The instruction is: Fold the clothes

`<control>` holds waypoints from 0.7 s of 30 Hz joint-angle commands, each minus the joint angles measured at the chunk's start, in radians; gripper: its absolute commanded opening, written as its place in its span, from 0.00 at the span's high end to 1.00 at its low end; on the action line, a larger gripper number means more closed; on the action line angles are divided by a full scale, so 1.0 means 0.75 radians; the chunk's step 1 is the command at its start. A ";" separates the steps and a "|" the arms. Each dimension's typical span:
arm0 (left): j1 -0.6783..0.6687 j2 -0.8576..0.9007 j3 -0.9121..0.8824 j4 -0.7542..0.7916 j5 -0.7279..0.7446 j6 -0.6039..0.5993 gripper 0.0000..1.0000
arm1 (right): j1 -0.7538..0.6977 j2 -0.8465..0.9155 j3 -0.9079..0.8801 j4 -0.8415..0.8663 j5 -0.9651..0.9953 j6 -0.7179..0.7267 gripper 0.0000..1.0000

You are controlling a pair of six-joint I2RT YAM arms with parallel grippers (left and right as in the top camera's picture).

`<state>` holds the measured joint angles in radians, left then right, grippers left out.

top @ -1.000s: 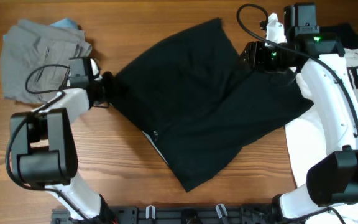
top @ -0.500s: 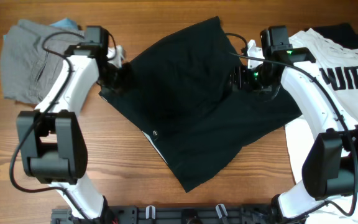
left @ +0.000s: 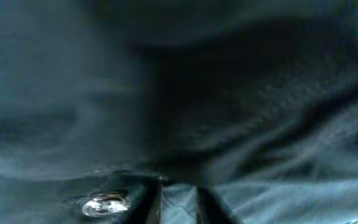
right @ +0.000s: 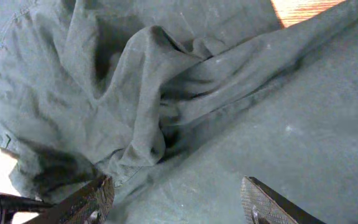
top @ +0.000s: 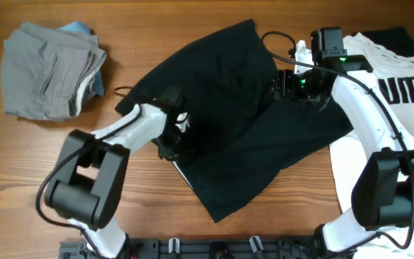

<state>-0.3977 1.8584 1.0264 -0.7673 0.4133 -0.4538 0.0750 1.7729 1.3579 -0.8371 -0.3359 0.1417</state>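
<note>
Blurred black shorts (left: 185,93) crowd the left tool (left: 176,190), its grip unclear.

Blurred black shorts (left: 241,81) fill the left wrist view; the jaws of the left gripper (top: 172,140) are unreadable. The PUMA T-shirt (top: 345,169) runs off the overhead's right edge.

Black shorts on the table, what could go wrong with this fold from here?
1. The right claw hangs open over a bunched ridge in the black shorts; closing there may pinch several layers.
2. The white T-shirt lies beside the shorts' right edge, so a pull might drag it.
3. The left claw is pressed into the cloth; its grip cannot be checked.
</note>
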 commanded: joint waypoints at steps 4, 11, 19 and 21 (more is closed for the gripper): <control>0.395 0.050 -0.057 0.223 -0.558 -0.084 0.96 | 0.001 0.015 -0.001 0.004 -0.001 -0.082 0.28; 0.598 0.050 0.293 0.230 -0.528 0.303 0.94 | 0.001 0.015 -0.005 0.014 -0.001 -0.081 0.27; 0.505 0.021 0.387 -0.009 -0.528 0.322 0.68 | 0.023 0.053 -0.151 0.037 0.014 0.003 0.23; 0.503 -0.029 0.387 -0.077 -0.527 0.321 0.66 | 0.023 0.068 -0.216 0.062 0.101 0.131 0.24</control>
<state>-0.0185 1.8885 1.3064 -0.7849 0.0338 -0.2359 0.0883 1.7844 1.2545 -0.8051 -0.3290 0.1295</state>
